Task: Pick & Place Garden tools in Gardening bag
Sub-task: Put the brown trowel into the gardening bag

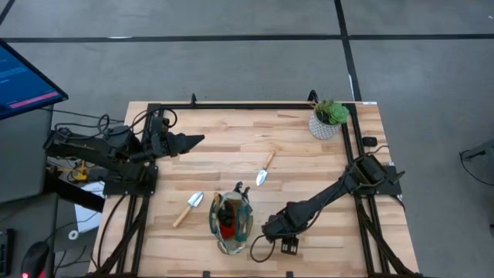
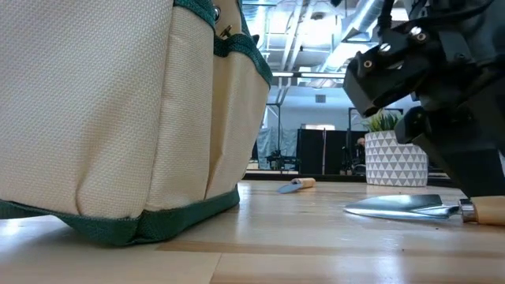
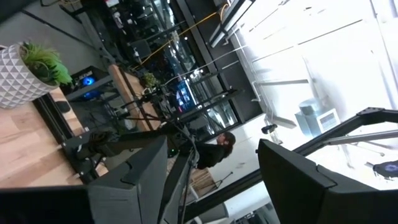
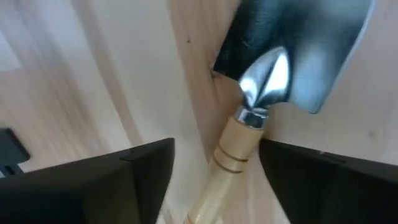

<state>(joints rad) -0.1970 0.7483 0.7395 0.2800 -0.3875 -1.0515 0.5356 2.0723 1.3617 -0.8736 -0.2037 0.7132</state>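
The right gripper hangs low over the near edge of the table, just right of the gardening bag. Its 2 dark fingers stand apart on either side of the pale wooden handle of a trowel that lies flat on the wood. There is a gap between each finger and the handle, so the gripper is open around the tool and not clamped on it. In the low view the same trowel rests on the table with its silver blade pointing left, under the dark body of the right arm.

The bag stands upright at the near middle of the table, beige with dark green trim, and a red item shows inside it from above. In the low view it fills the left side of the picture.

2 more trowels lie loose on the table. 1 trowel is just left of the bag, lying on a slant. The other trowel lies farther back, right of the bag's far end.

The left gripper waits raised at the far left of the table, with its fingers parted and nothing between them.

A green plant in a white pot stands at the far right corner.
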